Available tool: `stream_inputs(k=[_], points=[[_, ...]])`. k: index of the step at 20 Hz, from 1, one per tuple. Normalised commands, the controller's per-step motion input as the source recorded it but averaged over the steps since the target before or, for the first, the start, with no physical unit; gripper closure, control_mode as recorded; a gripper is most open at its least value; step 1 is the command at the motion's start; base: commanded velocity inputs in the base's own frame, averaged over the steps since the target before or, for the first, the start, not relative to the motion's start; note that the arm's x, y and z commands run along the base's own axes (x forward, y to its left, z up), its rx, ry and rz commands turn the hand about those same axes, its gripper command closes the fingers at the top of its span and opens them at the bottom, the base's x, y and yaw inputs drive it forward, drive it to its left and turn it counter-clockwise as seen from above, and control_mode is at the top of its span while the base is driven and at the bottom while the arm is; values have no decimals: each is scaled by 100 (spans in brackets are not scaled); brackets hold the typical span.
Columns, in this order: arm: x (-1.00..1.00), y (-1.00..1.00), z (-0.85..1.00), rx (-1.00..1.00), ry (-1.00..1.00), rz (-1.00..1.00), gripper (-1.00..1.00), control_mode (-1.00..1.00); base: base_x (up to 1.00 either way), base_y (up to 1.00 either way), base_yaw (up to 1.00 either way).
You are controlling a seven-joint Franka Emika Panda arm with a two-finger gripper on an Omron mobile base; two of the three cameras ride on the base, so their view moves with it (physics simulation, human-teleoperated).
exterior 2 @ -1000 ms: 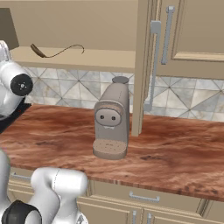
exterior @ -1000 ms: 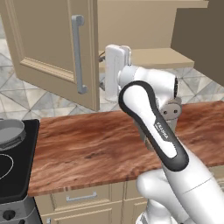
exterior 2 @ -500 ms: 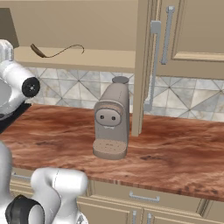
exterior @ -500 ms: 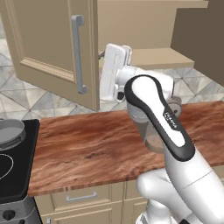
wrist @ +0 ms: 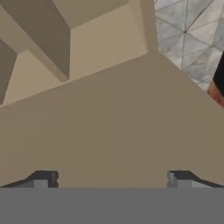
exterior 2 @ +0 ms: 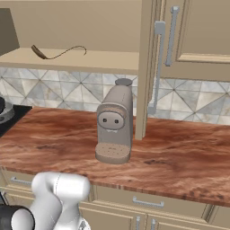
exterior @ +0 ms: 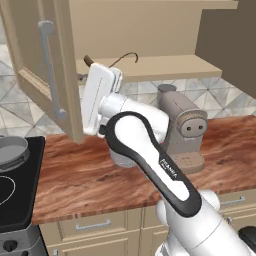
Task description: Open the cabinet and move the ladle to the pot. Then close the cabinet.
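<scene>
Reddish-brown wood-grain counter [exterior 2: 179, 152] runs under the open cabinet [exterior: 150, 30], backed by grey diamond tiles [exterior 2: 58, 92]; tan drawers with short handles line its front; the arm [exterior: 150, 160] bears the one readable mark, "FRANKA" in small white letters along its black link.

Gripper [wrist: 111, 179] is raised at the cabinet's left side, just beside the swung-out left door [exterior: 47, 70] and level with the shelf [exterior: 165, 67]; in the hand view its two dark fingertips [wrist: 43, 178] stand as wide apart as they go, with nothing between them, facing a plain tan panel.

Ladle [exterior 2: 58, 51] lies on the shelf, just beyond and right of the hand; dark bowl toward the hand, thin curved handle trailing away; nothing touches it.

Pot [exterior: 12, 150] sits on the black stove [exterior: 15, 195], below and left of the gripper, well apart from it and cut off by the picture edge.

Coffee machine [exterior 2: 114, 126] stands on the counter below and right of the hand; the arm hides part of it from the left.

Right door [exterior 2: 150, 67] stands edge-on past the machine; its bar handle shows; whether the tan panel before the fingertips is door or cabinet side cannot be told.
</scene>
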Motion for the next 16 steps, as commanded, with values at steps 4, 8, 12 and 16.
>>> stream_inputs(k=[4, 8, 12, 16], points=[[-93, 98, 11, 3, -22, 0, -100, -100, 0, 0, 0], [-65, 100, 13, 0, -12, -2, -100, -100, 0, 0, 0], [-5, 100, 60, -4, -1, -1, -100, -100, 0, 0, 0], [6, 92, 69, -11, -1, 0, -100, -100, 0, 0, 0]])
